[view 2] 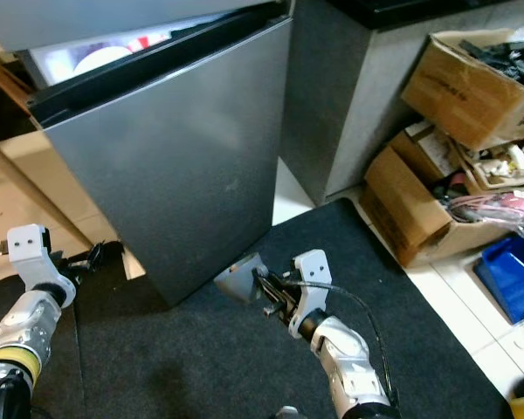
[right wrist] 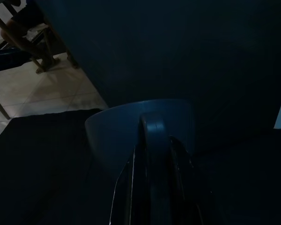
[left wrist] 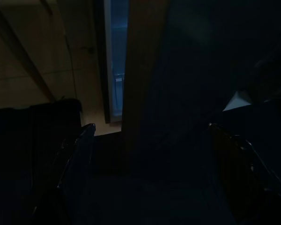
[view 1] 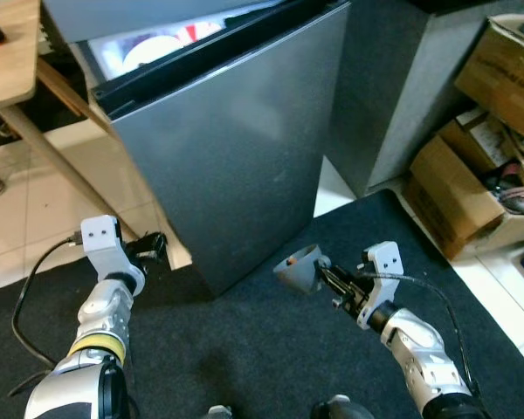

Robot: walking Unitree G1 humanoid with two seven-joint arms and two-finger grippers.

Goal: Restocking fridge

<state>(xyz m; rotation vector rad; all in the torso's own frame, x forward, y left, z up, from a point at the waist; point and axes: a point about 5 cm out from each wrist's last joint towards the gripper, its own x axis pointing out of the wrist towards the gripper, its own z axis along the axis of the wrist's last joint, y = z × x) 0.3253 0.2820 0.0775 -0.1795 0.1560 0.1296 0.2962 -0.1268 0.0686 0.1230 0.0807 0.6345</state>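
Observation:
The grey fridge door stands ajar, and a lit strip of the inside with white and red items shows along its top edge. My right gripper is low in front of the door, shut on the handle of a small grey-blue bowl held roughly upright. In the right wrist view the bowl sits right at the fingers. My left gripper hangs open by the door's lower left corner, holding nothing; its two fingers stand wide apart.
A dark carpet covers the floor under both arms. A wooden table with slanted legs is at the left. A grey cabinet stands right of the fridge, with cardboard boxes of clutter and a blue bin beyond.

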